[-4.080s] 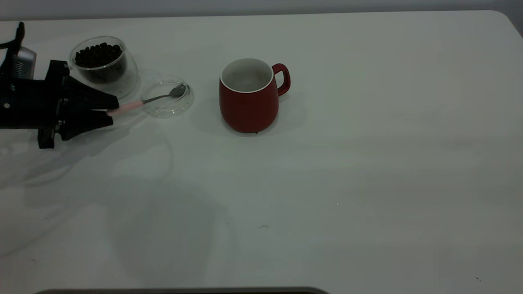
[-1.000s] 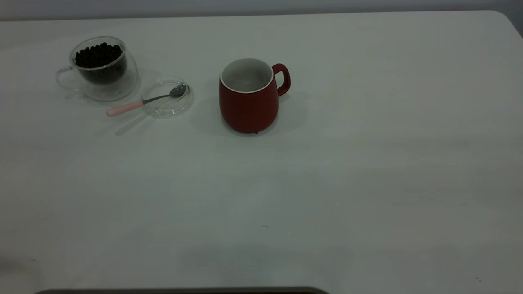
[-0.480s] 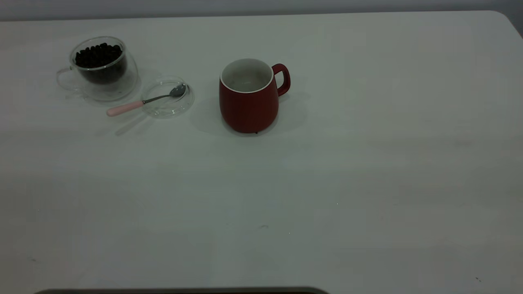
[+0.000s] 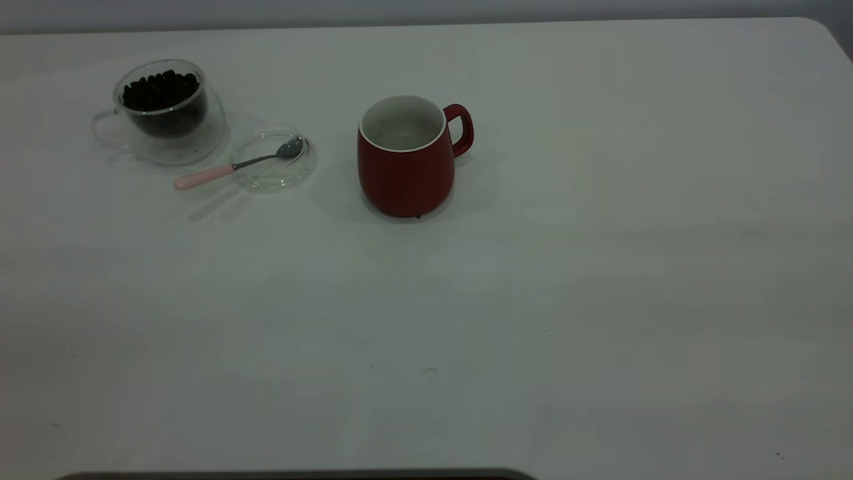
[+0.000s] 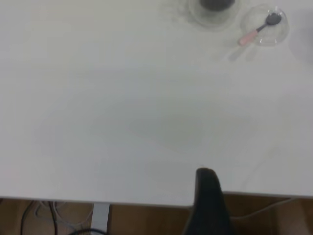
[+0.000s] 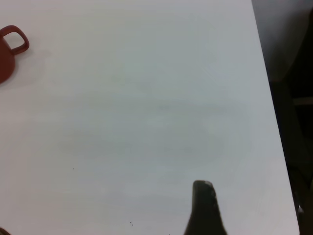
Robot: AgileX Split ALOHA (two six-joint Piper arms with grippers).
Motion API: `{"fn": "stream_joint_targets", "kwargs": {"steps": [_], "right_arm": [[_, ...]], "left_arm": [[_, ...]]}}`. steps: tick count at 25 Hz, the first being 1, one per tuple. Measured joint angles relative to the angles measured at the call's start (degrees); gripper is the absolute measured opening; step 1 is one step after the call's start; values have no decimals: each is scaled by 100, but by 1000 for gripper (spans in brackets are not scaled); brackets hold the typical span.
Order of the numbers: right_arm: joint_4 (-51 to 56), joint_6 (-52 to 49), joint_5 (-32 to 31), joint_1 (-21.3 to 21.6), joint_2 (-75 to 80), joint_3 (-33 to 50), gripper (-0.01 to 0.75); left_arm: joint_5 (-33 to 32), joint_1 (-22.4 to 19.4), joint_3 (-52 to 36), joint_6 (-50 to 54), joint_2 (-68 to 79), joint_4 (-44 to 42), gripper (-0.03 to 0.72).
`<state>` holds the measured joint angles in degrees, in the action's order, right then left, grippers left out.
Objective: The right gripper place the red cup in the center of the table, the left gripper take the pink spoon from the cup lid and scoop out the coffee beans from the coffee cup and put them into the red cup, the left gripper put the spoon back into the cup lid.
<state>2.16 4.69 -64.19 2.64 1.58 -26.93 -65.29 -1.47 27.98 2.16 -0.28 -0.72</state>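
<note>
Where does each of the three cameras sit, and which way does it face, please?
Exterior: high, facing the table, red cup, coffee cup; no robot parts.
Left wrist: above the table edge, toward spoon and lid; one left gripper fingertip shows.
Right wrist: above the table's right side; one right gripper fingertip shows.
Exterior and right wrist share the red cup.

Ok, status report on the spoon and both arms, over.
Left end effector and right end effector both pulled back at table edges, holding nothing. Pink spoon resting in cup lid. Nothing in the way.
</note>
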Motion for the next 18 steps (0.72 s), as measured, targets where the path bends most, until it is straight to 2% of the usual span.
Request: {"fn": "stream_joint_targets", "kwargs": {"steps": [18], "right_arm": [[0, 0, 0, 0, 0, 0, 583]], "left_arm": [[0, 0, -6, -271, -74, 128, 591]]}}
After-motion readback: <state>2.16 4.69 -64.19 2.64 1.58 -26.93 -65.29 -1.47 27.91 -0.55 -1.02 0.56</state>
